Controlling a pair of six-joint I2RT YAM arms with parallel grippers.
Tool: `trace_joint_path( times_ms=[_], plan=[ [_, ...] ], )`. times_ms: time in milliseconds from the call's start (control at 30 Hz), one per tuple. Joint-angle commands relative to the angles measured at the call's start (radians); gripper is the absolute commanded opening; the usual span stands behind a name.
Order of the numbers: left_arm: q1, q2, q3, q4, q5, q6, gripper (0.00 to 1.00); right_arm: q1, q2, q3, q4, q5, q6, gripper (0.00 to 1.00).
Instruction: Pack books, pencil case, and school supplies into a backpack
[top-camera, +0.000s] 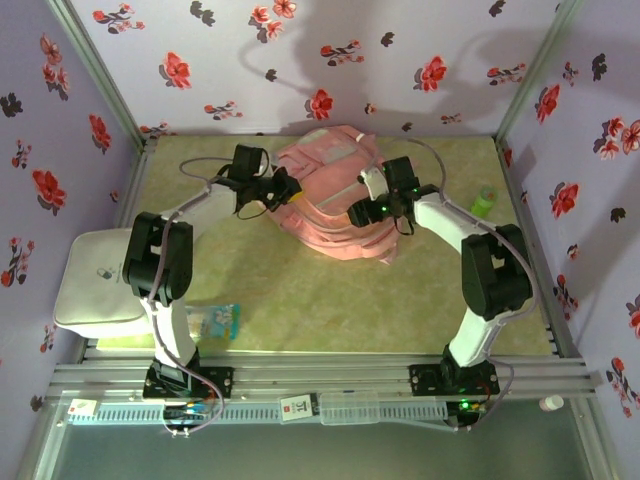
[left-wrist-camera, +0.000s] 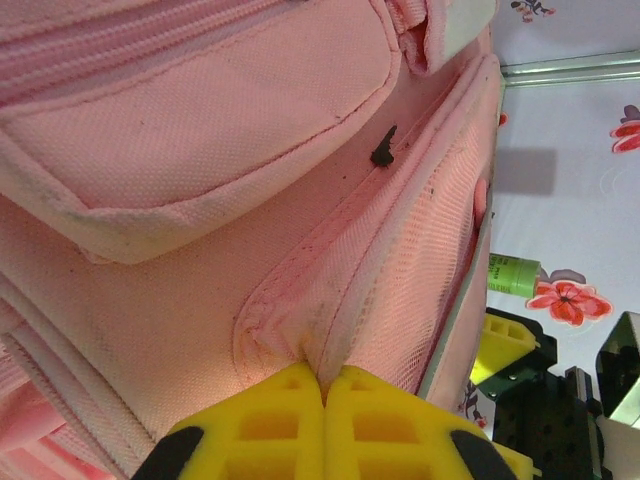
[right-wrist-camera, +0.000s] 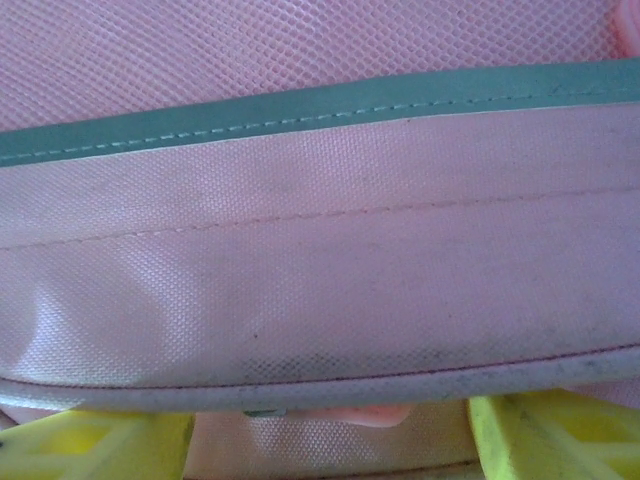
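Left jaws pinched shut on a fold of the backpack (top-camera: 320, 165), likely anchoring it; right jaws wide, straddling its teal-trimmed edge, probably to spread the opening. Backpack lies far-centre on the table (top-camera: 300, 300), between both arms

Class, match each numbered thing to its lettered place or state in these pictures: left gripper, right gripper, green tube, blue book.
1. left gripper
2. right gripper
3. green tube
4. blue book

A. lying flat near the table's near left edge
B. fingers wide apart, with an edge of the backpack between them
C. shut, pinching the backpack's pink fabric
D. on the table to the right of the backpack

Pairs: 1-C, 2-B, 3-D, 4-A
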Motion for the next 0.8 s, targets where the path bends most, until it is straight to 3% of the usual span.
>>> trace_joint_path(
  times_ms=[0,367,633,767],
  plan=[
    [0.024,-0.047,0.029,0.02,0.006,-0.003,0.0,0.017,0.003,0.018,0.046,-0.029,-0.038,0.71],
    [0.028,-0.05,0.031,0.023,0.009,-0.005,0.0,0.061,-0.021,-0.002,0.007,0.034,-0.092,0.39],
    [0.029,-0.049,0.035,0.023,0.012,-0.008,0.0,0.09,0.007,0.018,0.02,0.112,-0.111,0.36],
    [0.029,-0.051,0.036,0.019,0.012,-0.004,0.0,0.102,0.006,0.017,0.037,0.15,-0.111,0.23]
  ],
)
